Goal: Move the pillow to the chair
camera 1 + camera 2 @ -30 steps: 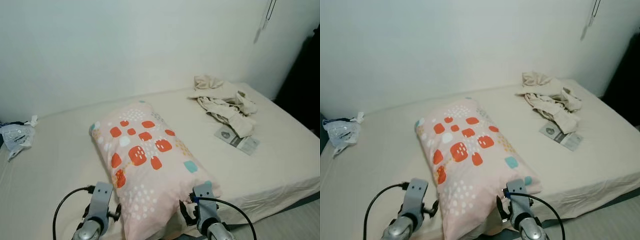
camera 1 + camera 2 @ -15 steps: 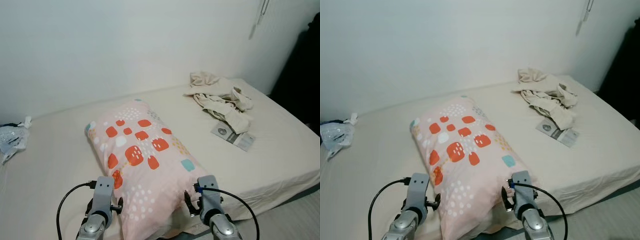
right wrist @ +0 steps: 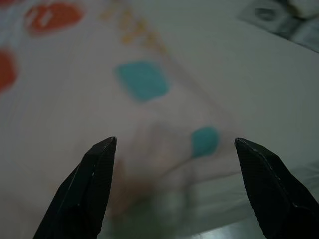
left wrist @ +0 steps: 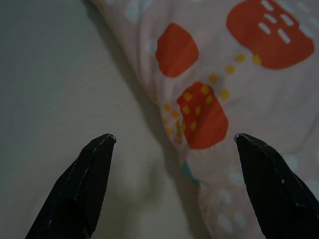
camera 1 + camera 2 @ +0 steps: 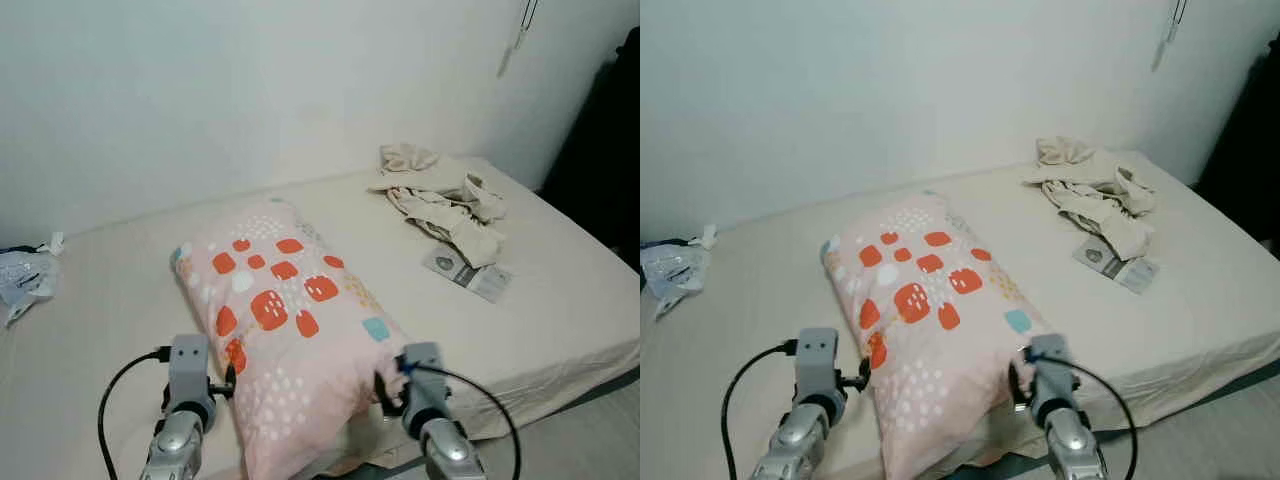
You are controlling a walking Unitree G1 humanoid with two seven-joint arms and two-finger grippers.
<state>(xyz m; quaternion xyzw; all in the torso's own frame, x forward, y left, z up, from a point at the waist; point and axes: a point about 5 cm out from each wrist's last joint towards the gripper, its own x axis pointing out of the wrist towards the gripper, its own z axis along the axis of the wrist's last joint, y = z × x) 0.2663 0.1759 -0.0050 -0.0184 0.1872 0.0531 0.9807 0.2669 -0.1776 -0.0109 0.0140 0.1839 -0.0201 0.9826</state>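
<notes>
A pink pillow (image 5: 290,325) with orange, teal and white patches lies lengthwise on the cream bed (image 5: 110,320), its near end at the bed's front edge. My left gripper (image 4: 172,139) stands open at the pillow's near-left side, its fingers straddling the pillow's edge and the sheet. My right gripper (image 3: 174,142) is open at the near-right corner of the pillow (image 3: 149,114), with teal patches between its fingers. Both wrists (image 5: 188,365) (image 5: 420,370) flank the pillow's near end.
Crumpled beige clothes (image 5: 440,195) and a grey packet (image 5: 467,272) lie at the bed's far right. A plastic bag (image 5: 25,275) sits at the far left. A white wall runs behind the bed; dark furniture (image 5: 600,150) stands at the right. Floor (image 5: 600,430) shows past the bed's front right edge.
The view has shifted a little. Both grippers have moved forward and up, a little farther apart, the left one more to the left side.
</notes>
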